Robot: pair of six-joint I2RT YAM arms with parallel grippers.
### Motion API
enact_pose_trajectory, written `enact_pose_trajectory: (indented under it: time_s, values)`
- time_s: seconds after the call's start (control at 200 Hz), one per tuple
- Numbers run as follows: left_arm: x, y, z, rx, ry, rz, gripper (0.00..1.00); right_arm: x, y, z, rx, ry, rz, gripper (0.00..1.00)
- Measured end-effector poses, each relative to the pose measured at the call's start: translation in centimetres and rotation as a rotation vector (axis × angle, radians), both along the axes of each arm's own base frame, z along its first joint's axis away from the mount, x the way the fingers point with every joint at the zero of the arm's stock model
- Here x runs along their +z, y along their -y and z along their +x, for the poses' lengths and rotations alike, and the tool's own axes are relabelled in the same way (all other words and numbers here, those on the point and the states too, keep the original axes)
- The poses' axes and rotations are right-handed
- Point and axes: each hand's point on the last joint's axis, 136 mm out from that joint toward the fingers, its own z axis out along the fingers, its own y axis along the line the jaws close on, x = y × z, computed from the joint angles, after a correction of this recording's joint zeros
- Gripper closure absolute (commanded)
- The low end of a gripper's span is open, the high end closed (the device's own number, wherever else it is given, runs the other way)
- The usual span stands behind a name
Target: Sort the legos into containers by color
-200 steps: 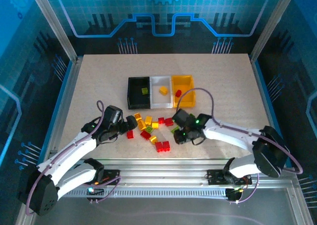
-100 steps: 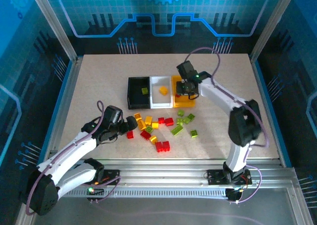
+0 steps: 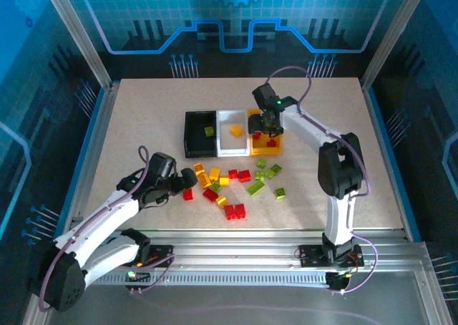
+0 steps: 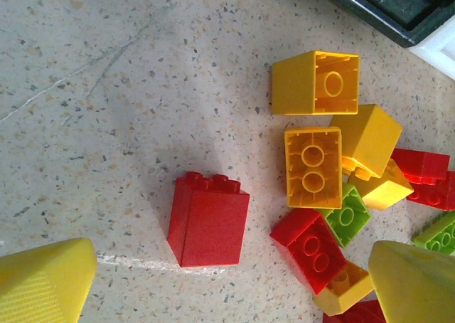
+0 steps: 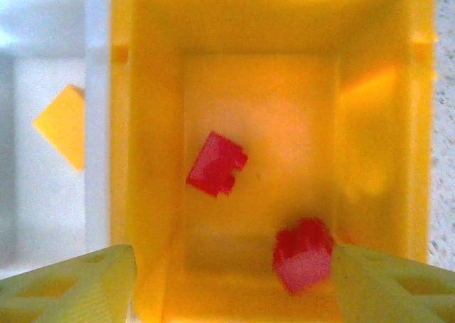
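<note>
Our right gripper (image 5: 233, 284) hangs above the yellow bin (image 5: 370, 124), jaws apart, holding nothing; we see two red bricks (image 5: 217, 164) lying inside, directly beneath it.

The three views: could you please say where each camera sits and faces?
Top external: above, behind the bases, looking down at the table; both arms show.
Left wrist: faces down at loose bricks; left gripper at bottom.
Right wrist: looks straight down into the yellow bin; right gripper at bottom.
Shared: top and right wrist show the bin's red bricks.
</note>
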Motion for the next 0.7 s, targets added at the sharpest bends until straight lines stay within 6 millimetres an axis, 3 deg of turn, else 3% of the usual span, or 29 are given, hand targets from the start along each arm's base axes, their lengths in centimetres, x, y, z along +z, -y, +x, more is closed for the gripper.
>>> enact_pose_trajectory:
  time_s: [0.155,0.24,0.32,0.49,0.585,0.7]
  values:
    - [0.0,-0.2,0.1,0.010,0.002,-0.001,0.01,2.7,1.4,-5.4,0.009,0.028,0.053,0.19]
    - [0.1,-0.4,0.2,0.018,0.003,-0.002,0.01,2.7,2.1,-9.4,0.030,0.018,0.068,0.17]
    - [0.1,-0.5,0.3,0.026,0.003,-0.005,0.01,1.2,2.6,-13.2,0.050,-0.026,0.060,0.17]
    - [0.1,-0.6,0.5,0.031,0.003,-0.019,0.01,-4.5,4.3,-20.0,0.079,-0.194,-0.003,0.17]
    - [-0.1,-0.5,0.6,0.032,-0.003,-0.024,0.01,-6.5,4.9,-22.1,0.086,-0.261,-0.031,0.19]
    - [-0.5,-0.3,0.6,0.029,-0.014,-0.028,0.01,-7.7,5.0,-22.3,0.077,-0.290,-0.041,0.25]
